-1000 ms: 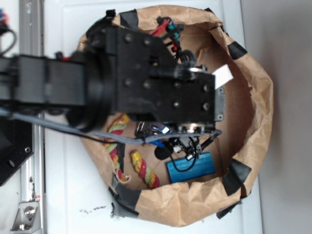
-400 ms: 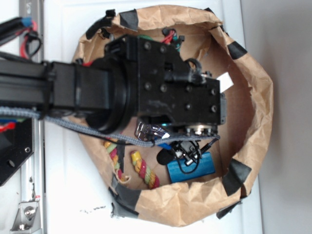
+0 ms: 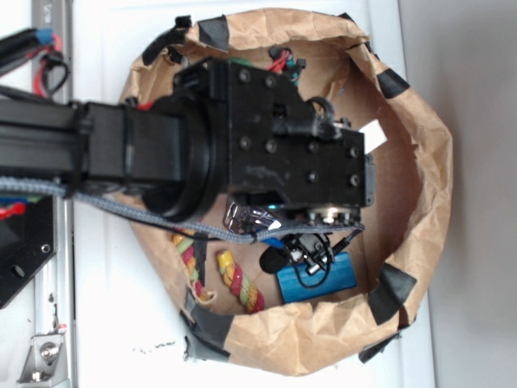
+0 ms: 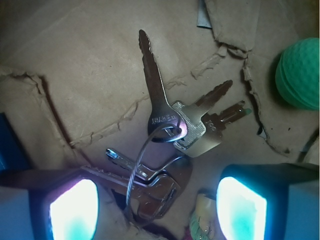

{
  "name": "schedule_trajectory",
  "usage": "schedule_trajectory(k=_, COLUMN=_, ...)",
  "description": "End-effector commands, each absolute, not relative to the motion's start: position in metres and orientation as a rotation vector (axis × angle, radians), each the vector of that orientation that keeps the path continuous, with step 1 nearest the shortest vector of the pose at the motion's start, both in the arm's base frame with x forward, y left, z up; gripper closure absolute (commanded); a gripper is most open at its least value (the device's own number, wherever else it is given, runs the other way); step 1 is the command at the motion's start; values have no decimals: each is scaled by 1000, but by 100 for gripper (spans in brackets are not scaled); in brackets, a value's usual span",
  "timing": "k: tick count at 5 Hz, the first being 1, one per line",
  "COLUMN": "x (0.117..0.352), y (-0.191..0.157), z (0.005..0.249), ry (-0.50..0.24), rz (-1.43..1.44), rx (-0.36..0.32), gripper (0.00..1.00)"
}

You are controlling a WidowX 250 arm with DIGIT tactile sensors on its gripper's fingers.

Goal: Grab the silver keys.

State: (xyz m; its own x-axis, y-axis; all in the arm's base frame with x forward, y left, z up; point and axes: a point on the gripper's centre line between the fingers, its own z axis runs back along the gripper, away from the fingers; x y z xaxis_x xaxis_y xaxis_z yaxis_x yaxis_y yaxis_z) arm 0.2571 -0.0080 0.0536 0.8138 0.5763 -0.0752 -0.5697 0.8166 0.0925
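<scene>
Surface [image 3: 105, 323]: white, flat, evenly lit, with small dark specks [image 3: 153, 349] at 7 o'clock. Metal rail [image 3: 55, 267]: silvery, running along the 9 o'clock edge, ending in a bracket with a bolt [image 3: 47, 353] at 8 o'clock. Grey panel [image 3: 477, 194]: plain, matte, filling the 3 o'clock side from top to bottom. Light: bright and diffuse in the exterior view, dimmer and warm brown in the wrist view.
</scene>
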Motion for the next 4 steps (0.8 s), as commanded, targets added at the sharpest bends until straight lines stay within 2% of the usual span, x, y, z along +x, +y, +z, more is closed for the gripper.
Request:
schedule_trajectory(k=1, x=267, y=-15, z=37, ry=61, rz=607, rx=80, gripper=0)
schedule_trajectory(k=2, x=262, y=-16, z=27, ry=71, rz=601, rx=67, gripper=0)
schedule_trajectory(k=3, x=263, y=-15, z=28, ry=95, rz=581, rx=41, gripper=9)
schedule_trajectory(k=4, x=264, y=-13, z=32, ry=95, rz=592, rx=20, gripper=100)
